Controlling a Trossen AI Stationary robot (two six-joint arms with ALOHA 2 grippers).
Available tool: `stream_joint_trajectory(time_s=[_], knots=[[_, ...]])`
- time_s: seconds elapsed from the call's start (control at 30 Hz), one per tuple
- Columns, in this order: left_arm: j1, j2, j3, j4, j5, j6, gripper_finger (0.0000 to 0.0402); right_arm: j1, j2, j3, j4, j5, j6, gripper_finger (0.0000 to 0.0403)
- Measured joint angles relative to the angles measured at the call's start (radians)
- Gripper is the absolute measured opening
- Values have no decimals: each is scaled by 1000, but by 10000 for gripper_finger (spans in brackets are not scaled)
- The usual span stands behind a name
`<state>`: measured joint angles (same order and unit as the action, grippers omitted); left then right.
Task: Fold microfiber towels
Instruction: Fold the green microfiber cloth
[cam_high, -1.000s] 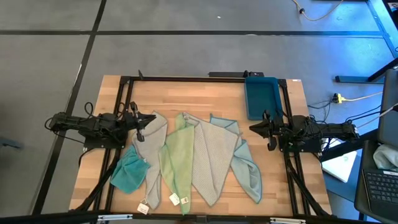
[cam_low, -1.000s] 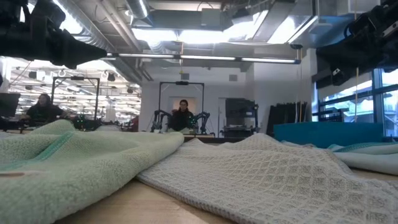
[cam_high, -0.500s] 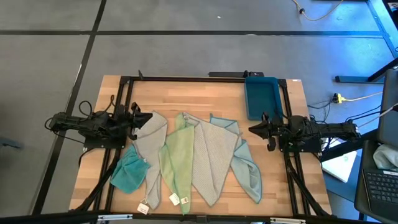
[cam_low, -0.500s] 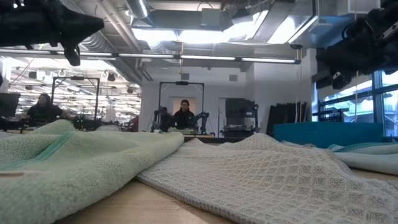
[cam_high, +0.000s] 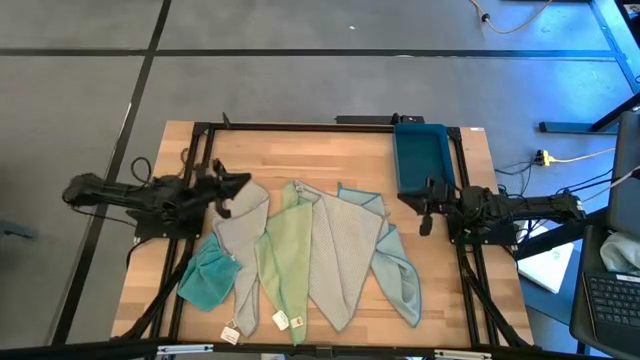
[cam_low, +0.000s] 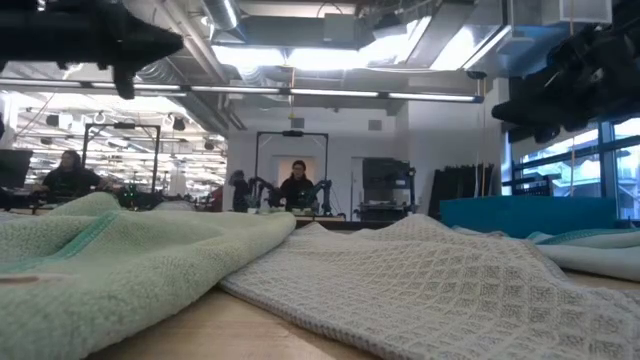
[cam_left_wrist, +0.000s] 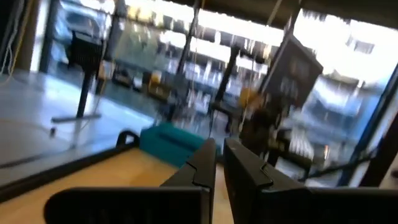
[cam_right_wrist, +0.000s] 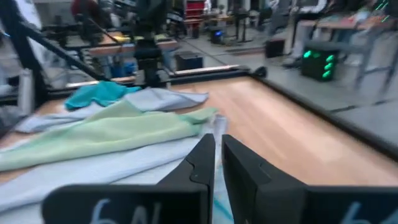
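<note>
**High view: towels spread on the desk, tray empty, both pincers shut on nothing**

The high view showed the wooden desk (cam_high: 250, 150) in the middle of the frame with the microfiber towels lying overlapped across its lower half. A teal towel (cam_high: 207, 280) sat bunched at the lower left. Beside it lay a grey towel (cam_high: 240, 225), a pale green towel (cam_high: 287, 250), a second grey towel (cam_high: 340, 250) and a pale blue towel (cam_high: 400, 275) toward the right. Small white tags (cam_high: 281, 320) showed at the lower edge.

The blue plastic tray (cam_high: 420, 155) stood at the upper right of the desk, apart from the towels, with nothing visible inside it.

The left pincer (cam_high: 243, 182) hung at centre left, over the desk near the grey towel's upper corner, fingers closed and holding nothing. The right pincer (cam_high: 403, 198) hung at centre right, just below the tray, likewise closed and empty.
</note>
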<state>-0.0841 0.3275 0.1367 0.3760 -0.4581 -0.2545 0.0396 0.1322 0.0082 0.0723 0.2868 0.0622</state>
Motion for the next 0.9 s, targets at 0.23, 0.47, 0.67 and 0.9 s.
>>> stream_joint_trajectory(time_s=[0.23,0.47,0.67,0.9], knots=[[107,545,391,-230,169,151,25,-34,0,0,54,34,-105,33],[280,957,768,-564,537,177,72,-59,5,0,28,0,-143,66],[350,1161,1027,-969,633,179,124,-59,5,0,-12,0,-91,156],[356,1383,1195,-1062,721,247,144,-59,6,0,-9,35,-96,211]])
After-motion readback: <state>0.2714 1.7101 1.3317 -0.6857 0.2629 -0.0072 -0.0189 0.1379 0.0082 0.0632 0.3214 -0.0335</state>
